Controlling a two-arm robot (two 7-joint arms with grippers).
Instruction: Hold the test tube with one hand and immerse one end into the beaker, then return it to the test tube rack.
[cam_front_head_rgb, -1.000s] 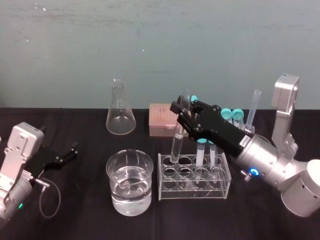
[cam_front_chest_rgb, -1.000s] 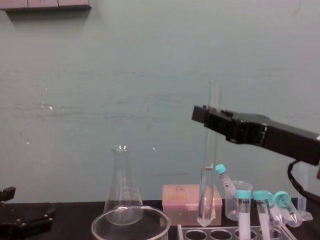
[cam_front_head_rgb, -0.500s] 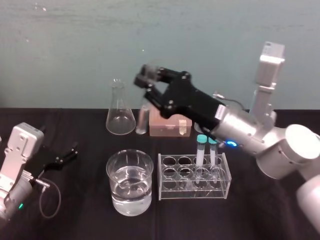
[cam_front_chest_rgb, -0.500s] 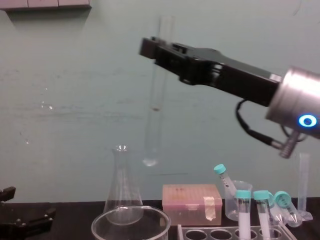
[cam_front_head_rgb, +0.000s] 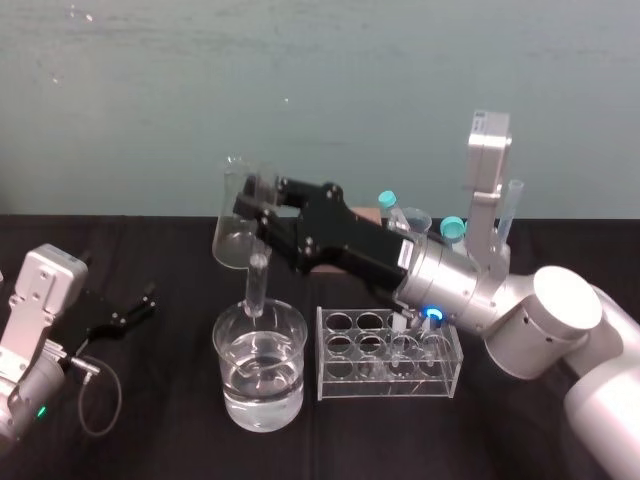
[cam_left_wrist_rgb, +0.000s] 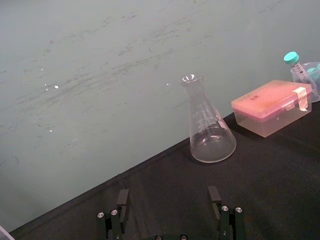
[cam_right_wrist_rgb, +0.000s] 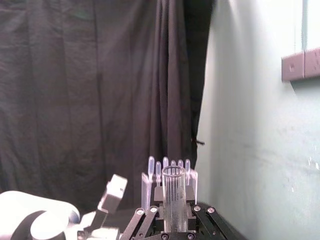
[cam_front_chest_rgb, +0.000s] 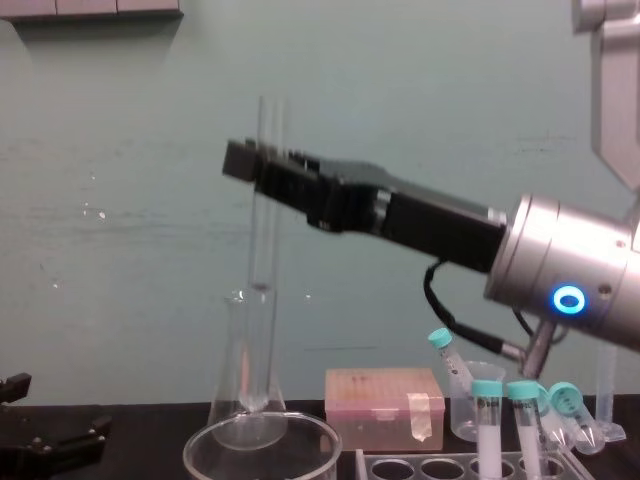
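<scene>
**Principal hazard.** The long, slim, clear glass test tube hangs upright with its rounded lower end just above the rim of the wide, round, clear glass beaker. It sits over the far part of the beaker's mouth rather than the centre. A straight descent from here could bring the rounded end onto the thick far rim instead of into the water. That contact might chip the glass, tilt the tube in the grip, or push the beaker across the black-covered desk. The grasp lies high on the tube and leaves a long free length below, so a sideways touch would probably lever it loose. The tall conical glass flask stands just behind the beaker, and an overshoot away from the robot risks a knock there. The later return also looks demanding, since the pale translucent test tube rack sits just right of the beaker and the wet tube must meet a narrow hole squarely.

**Pose.** The right gripper is clamped on the tube's upper part, above the beaker's far edge. Its arm reaches in from the beaker's right, passes over the rack, and slopes upward toward the gripper. The tube's open mouth stands clear above the gripper. The left gripper rests low, well left of the beaker, with its jaws apart and holding nothing.
</scene>
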